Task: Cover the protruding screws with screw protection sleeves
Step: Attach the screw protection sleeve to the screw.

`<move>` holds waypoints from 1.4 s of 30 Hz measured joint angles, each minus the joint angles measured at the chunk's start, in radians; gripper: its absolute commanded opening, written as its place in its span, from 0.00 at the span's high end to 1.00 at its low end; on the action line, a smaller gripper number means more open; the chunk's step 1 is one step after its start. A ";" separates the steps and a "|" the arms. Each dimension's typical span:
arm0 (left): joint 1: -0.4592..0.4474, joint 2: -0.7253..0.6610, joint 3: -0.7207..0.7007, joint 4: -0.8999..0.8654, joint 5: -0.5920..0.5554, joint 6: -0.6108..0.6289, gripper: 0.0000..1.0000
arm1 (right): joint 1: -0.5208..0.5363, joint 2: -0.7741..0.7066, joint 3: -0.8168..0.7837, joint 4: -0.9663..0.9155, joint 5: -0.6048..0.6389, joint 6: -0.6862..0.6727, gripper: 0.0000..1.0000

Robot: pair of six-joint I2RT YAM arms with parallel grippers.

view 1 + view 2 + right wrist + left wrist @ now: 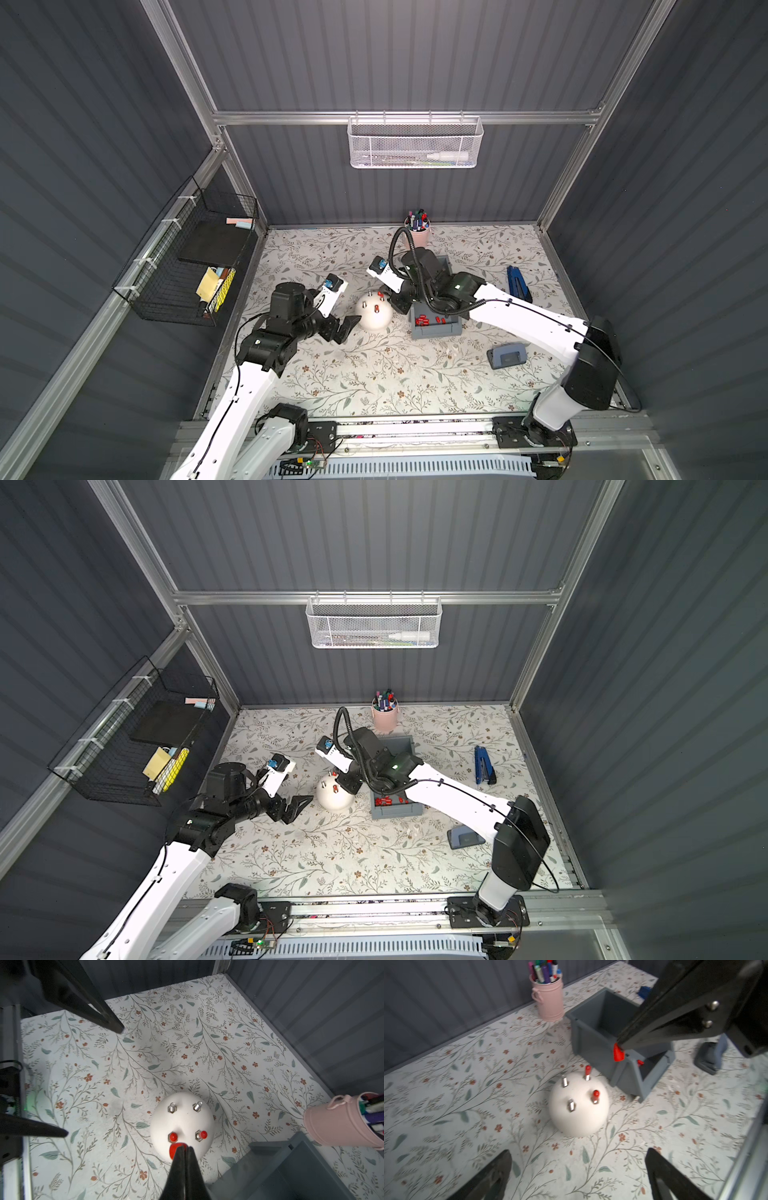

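Right claw (pixel 185 1148) pinching red cap (pixel 174 1150) at very tips: could slip, miss bare pin (pixel 172 1108). Left claw (pixel 348 328) spread wide, empty; unheld dome (pixel 182 1122) could shift.

Left arm (pixel 245 395) forward, jaws spread wide; right arm (pixel 536 322) reaching inward, jaws pinched together.

You've got four screws (pixel 172 1108) on one white dome (pixel 182 1120): two wear red sleeves (pixel 173 1137), two bare. A third red sleeve (pixel 175 1150) is in your right gripper (pixel 185 1148), plus an uncountable heap in one grey bin (pixel 436 331).
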 measured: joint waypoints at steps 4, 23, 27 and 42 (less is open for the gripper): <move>0.000 0.000 0.000 -0.003 -0.175 -0.016 0.00 | -0.013 0.083 0.010 0.025 0.033 -0.014 0.99; 0.002 0.000 0.000 -0.023 -0.410 -0.032 0.01 | -0.035 0.219 0.145 0.064 0.023 -0.073 0.98; 0.002 0.000 0.000 -0.023 -0.410 -0.032 0.01 | -0.035 0.240 0.149 0.058 0.013 -0.084 0.98; 0.002 0.000 0.000 -0.023 -0.410 -0.032 0.01 | -0.035 0.248 0.149 0.051 -0.031 -0.090 0.97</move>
